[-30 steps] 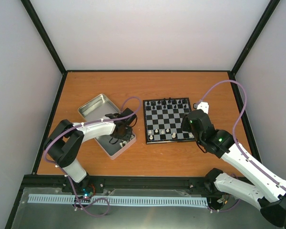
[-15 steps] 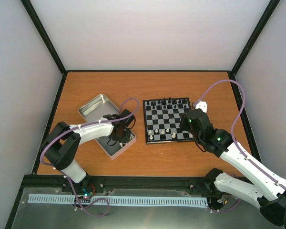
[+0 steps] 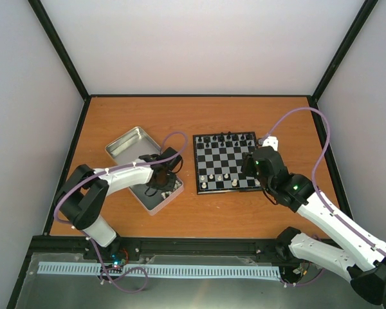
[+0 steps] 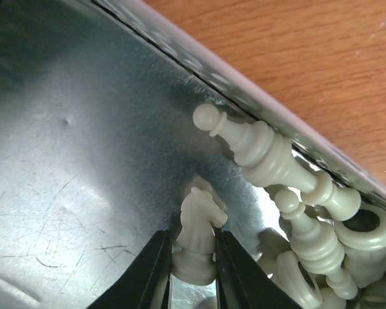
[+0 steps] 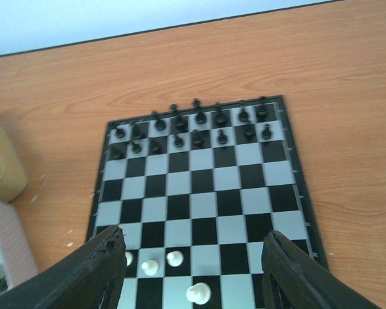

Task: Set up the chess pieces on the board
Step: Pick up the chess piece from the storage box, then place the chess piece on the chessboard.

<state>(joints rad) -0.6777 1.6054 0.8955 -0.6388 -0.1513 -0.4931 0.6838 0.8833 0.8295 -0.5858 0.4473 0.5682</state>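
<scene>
1. Since a second ago, left pincer (image 4: 192,273) slid left inside the tin (image 4: 64,161), clamping a white knight (image 4: 199,222).
2. Over the board's (image 5: 199,187) near edge gapes the right pincer (image 5: 193,251); perhaps six chess pieces (image 5: 174,259) stand there.

No writing, label, brand or number can be read in any view. The board (image 5: 229,202) shows a few faint pale marks along its right border, but they are too small to make out.
</scene>
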